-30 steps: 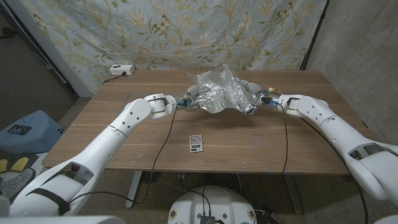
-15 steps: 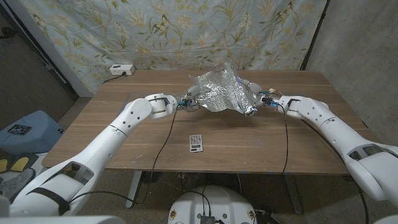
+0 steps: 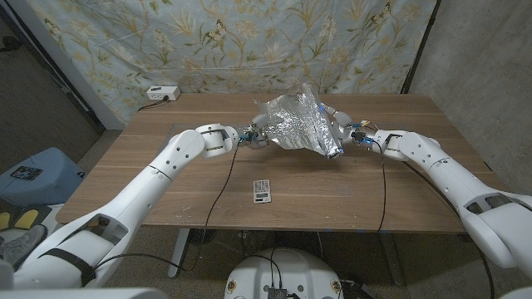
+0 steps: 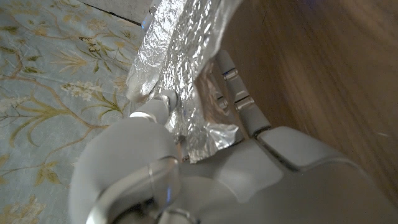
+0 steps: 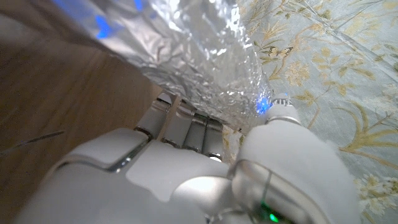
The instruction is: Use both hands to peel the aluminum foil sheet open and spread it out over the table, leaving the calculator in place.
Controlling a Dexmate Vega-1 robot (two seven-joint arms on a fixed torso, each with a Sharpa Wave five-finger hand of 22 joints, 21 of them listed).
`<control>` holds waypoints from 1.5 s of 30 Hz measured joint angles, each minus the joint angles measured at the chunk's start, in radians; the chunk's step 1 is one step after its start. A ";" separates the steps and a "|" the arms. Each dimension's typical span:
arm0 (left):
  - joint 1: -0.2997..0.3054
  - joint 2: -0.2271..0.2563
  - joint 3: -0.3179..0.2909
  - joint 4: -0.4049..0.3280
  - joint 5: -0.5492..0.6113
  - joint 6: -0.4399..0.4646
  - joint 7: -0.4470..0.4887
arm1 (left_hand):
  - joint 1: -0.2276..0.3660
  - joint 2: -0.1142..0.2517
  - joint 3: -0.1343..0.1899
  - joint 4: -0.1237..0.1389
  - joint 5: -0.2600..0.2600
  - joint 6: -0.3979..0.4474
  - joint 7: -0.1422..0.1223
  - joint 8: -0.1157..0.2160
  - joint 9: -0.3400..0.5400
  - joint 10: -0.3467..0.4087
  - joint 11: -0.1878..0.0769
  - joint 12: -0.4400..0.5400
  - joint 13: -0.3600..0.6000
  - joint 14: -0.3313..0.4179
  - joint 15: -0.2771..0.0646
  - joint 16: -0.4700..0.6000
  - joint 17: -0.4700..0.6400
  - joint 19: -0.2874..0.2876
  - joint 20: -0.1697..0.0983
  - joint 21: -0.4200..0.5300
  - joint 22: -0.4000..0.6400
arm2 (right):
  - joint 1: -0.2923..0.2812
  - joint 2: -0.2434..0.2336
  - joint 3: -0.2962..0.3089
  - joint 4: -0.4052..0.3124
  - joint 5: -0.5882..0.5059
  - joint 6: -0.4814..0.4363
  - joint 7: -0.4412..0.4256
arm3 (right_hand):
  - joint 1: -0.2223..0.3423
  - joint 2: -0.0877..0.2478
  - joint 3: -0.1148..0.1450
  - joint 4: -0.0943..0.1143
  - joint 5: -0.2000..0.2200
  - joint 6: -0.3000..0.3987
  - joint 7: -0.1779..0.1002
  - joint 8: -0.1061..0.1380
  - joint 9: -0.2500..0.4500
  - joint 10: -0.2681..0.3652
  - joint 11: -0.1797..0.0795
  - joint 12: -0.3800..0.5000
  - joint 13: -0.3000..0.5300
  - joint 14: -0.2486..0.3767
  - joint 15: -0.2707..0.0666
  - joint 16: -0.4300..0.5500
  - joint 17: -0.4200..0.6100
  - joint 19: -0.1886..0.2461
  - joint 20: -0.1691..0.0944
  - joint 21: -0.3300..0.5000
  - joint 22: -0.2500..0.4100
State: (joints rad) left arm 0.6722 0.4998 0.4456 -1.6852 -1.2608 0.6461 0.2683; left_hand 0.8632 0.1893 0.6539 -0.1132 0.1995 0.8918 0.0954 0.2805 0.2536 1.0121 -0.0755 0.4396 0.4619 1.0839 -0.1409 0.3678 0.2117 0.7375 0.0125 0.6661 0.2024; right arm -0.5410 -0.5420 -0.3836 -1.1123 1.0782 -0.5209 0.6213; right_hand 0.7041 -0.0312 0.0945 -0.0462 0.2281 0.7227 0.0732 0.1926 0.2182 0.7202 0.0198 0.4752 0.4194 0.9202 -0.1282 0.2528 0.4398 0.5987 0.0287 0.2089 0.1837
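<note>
since a second earlier the foil (image 3: 298,122) had turned and shifted slightly, still crumpled above the table's far middle, the left hand (image 3: 258,133) and right hand (image 3: 340,124) pinching opposite edges to pull it open, well behind the calculator (image 3: 263,190).

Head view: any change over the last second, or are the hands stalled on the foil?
Small change. The foil sheet has turned slightly, and the right hand has edged along with it. The left hand still grips the foil's left edge, about where it was. The foil stays crumpled, not spread. The calculator has not moved.
</note>
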 measured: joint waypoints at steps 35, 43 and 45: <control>0.012 0.016 -0.015 -0.026 -0.026 0.027 0.067 | 0.000 0.000 0.004 0.004 0.000 0.001 0.000 -0.012 0.009 0.000 0.000 0.000 0.009 0.000 0.001 0.000 0.005 0.000 0.000 0.019 -0.003 | 0.030 0.015 -0.010 0.085 -0.026 0.009 0.091 | -0.049 -0.018 -0.049 0.022 0.072 -0.078 0.018 -0.005 -0.004 -0.057 0.028 -0.028 0.023 -0.059 0.023 -0.024 -0.004 -0.007 0.028 0.000 0.000; 0.019 0.033 -0.023 -0.039 -0.038 0.037 0.083 | 0.000 0.000 0.004 0.004 0.000 0.002 -0.002 -0.012 0.013 0.000 0.000 0.000 0.011 0.000 0.001 0.000 0.005 0.000 0.000 0.019 -0.003 | 0.030 0.017 -0.001 0.088 -0.026 0.013 0.091 | -0.049 -0.018 -0.057 0.024 0.088 -0.100 0.028 -0.005 -0.004 -0.076 0.037 -0.036 0.028 -0.071 0.036 -0.024 -0.003 -0.014 0.036 0.000 0.000; 0.020 0.036 -0.025 -0.041 -0.042 0.039 0.085 | 0.000 0.000 0.004 0.004 0.000 0.002 -0.002 -0.012 0.013 0.000 0.000 0.000 0.011 0.000 0.001 0.000 0.005 0.000 0.000 0.019 -0.003 | 0.030 0.017 -0.001 0.089 -0.027 0.013 0.091 | -0.053 -0.022 -0.057 0.024 0.088 -0.105 0.033 -0.005 -0.004 -0.080 0.041 -0.036 0.029 -0.077 0.041 -0.024 -0.001 -0.014 0.036 0.000 0.000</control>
State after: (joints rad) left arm 0.6919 0.5358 0.4210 -1.7265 -1.3024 0.6852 0.3534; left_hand 0.8632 0.1893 0.6581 -0.1090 0.1999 0.8940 0.0933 0.2688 0.2670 1.0121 -0.0754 0.4391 0.4727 1.0843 -0.1402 0.3678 0.2163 0.7374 0.0122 0.6855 0.1999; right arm -0.5112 -0.5250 -0.3842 -1.0234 1.0516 -0.5082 0.7124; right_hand 0.6511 -0.0529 0.0371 -0.0219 0.3163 0.6180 0.1064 0.1878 0.2139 0.6402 0.0604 0.4396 0.4479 0.8435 -0.0872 0.2284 0.4385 0.5848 0.0643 0.2090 0.1836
